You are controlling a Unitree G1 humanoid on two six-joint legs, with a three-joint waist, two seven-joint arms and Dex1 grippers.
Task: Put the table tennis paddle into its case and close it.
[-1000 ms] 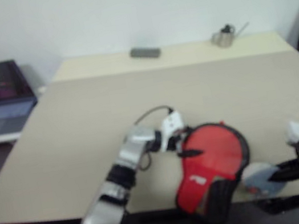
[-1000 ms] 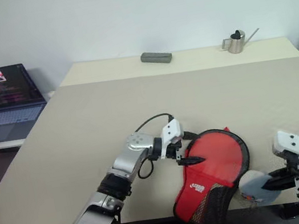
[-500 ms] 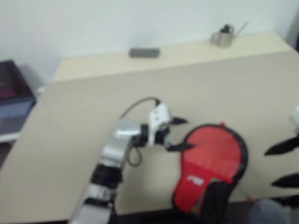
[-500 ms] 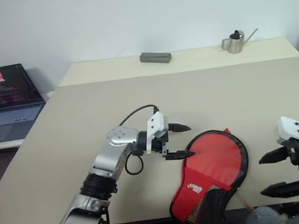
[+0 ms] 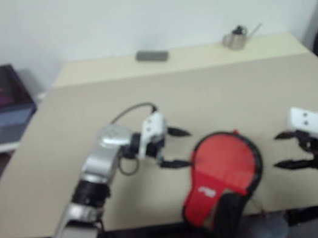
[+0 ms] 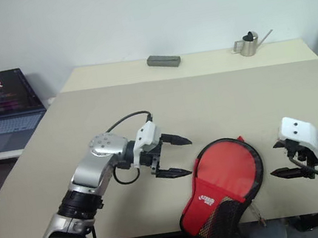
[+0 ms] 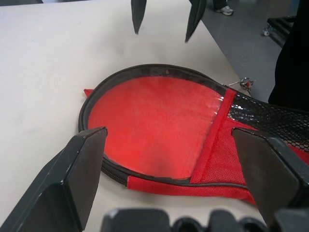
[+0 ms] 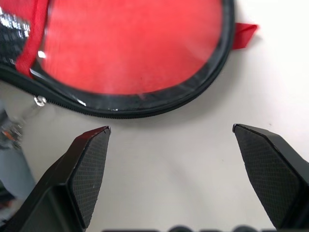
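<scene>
- Your case lies flat at the near edge of the table, its narrow mesh end hanging past that edge, between your two grippers
- The zip around its round end looks closed, and a small metal pull shows beside the trim near the mesh end; the table tennis paddle cannot be made out apart from the case, so judge it to be inside
- Your left gripper hangs just off the case's left side, fingers spread wide, gripping nothing
- Your right gripper sits to the right of the case, a little apart from it, fingers also spread and empty
- You seem to be at the last step: both tools have let go and the case rests by itself
- Next, check that the zip has run fully to its end; if a gap shows, pin the case with your left gripper and take the pull with your right
</scene>
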